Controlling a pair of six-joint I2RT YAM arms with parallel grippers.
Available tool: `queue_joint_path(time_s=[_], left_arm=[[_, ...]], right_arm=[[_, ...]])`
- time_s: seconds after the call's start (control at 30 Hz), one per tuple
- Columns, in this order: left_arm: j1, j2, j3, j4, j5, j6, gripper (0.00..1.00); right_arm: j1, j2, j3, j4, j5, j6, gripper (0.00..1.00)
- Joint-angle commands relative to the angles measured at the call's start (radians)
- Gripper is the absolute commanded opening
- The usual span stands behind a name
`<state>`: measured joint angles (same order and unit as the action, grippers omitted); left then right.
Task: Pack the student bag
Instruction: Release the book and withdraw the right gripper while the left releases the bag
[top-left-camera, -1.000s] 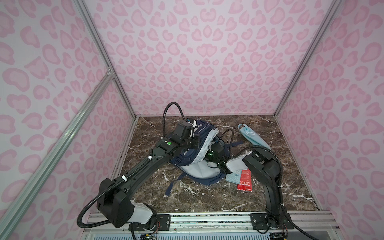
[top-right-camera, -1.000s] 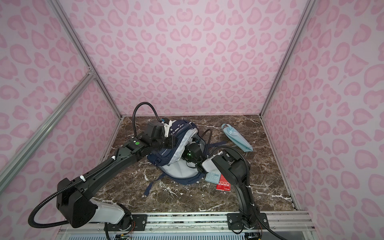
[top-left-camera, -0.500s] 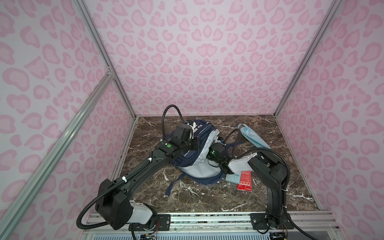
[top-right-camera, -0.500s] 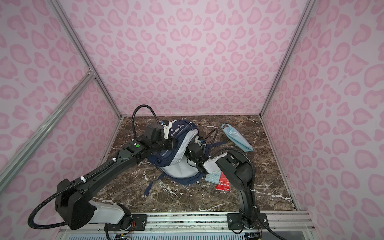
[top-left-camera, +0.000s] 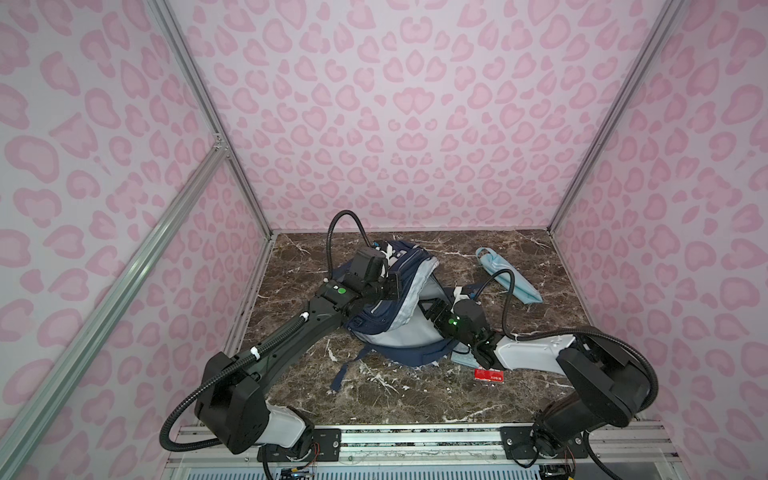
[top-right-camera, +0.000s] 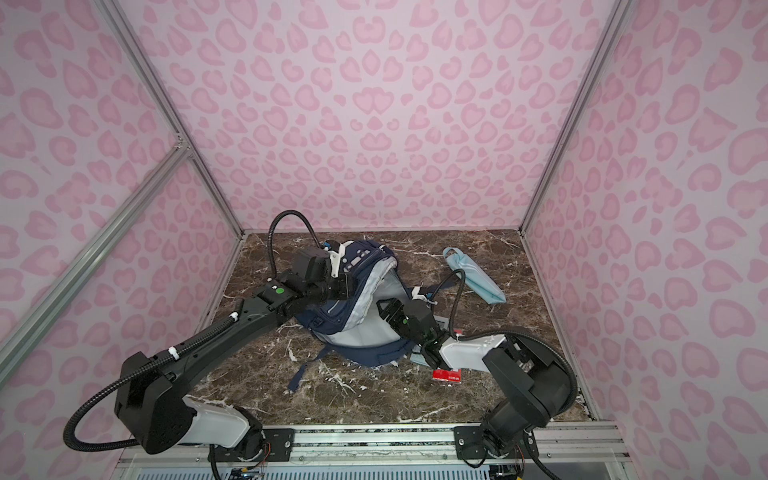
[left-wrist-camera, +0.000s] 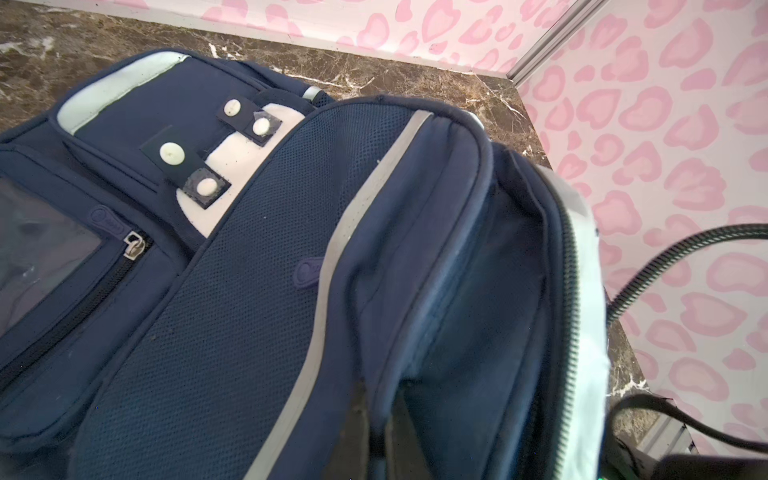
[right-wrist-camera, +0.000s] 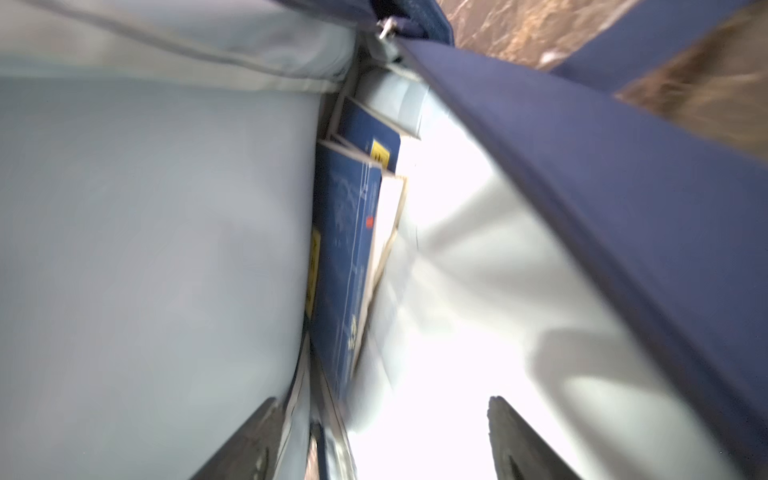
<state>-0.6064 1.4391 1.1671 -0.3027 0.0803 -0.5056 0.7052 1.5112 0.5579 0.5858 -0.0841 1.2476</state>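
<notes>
1. Large navy blue fabric student bag (top-left-camera: 395, 336) lies open on the marble bench (top-left-camera: 415, 395).
2. Left pincer (top-left-camera: 392, 286) stays clenched on its upper flap.
3. Right pincer (right-wrist-camera: 382, 440), clenched a second ago, stands released inside it.

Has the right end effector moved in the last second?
Yes. The right end effector has drawn back within the opening of the student bag, shifting nearer the red packet that lies by the table's near right side.

The bag (top-left-camera: 409, 266) is navy with grey stripes and pale lining. Walls (top-left-camera: 415, 124) are pink-spotted, tabletop (top-left-camera: 415, 395) brown marble, pouch (top-left-camera: 509, 276) light blue.
</notes>
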Motion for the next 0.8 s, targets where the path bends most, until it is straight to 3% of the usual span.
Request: queue_joint_path(time_s=[0.0,0.2,0.23,0.27,0.3,0.4,0.43,0.47,0.57,0.67,0.77], left_arm=[[0.003,0.010,-0.028,0.087,-0.042,-0.028,0.04],[-0.002,0.053,-0.092,0.160,0.013,-0.066,0.17],[0.000,0.062,-0.097,0.170,0.022,-0.071,0.27],[-0.001,0.071,-0.102,0.184,0.042,-0.079,0.51],[0.003,0.078,-0.104,0.196,0.077,-0.088,0.66],[0.007,0.051,-0.119,0.210,0.093,-0.117,0.92],[0.008,0.031,-0.125,0.206,0.084,-0.124,0.96],[0.011,0.001,-0.132,0.193,0.065,-0.130,1.00],[0.044,-0.109,-0.187,0.162,0.059,-0.160,0.96],[0.119,-0.241,-0.307,0.152,0.085,-0.214,0.99],[0.209,-0.381,-0.453,0.145,0.049,-0.261,0.96]], right_arm=[[0.001,-0.098,0.003,-0.172,-0.012,-0.134,0.71],[0.006,-0.334,-0.021,-0.478,0.000,-0.279,0.69],[0.007,-0.358,-0.012,-0.527,-0.012,-0.311,0.68],[0.008,-0.382,-0.008,-0.567,-0.030,-0.335,0.68],[0.012,-0.405,-0.012,-0.579,-0.060,-0.361,0.68],[0.067,-0.440,-0.011,-0.628,-0.068,-0.430,0.76],[0.100,-0.443,-0.004,-0.653,-0.033,-0.449,0.78],[0.142,-0.439,0.008,-0.692,0.017,-0.468,0.79],[0.240,-0.385,0.036,-0.748,0.116,-0.486,0.80],[0.288,-0.315,0.034,-0.674,0.103,-0.478,0.79],[0.331,-0.242,0.032,-0.565,0.104,-0.456,0.78]])
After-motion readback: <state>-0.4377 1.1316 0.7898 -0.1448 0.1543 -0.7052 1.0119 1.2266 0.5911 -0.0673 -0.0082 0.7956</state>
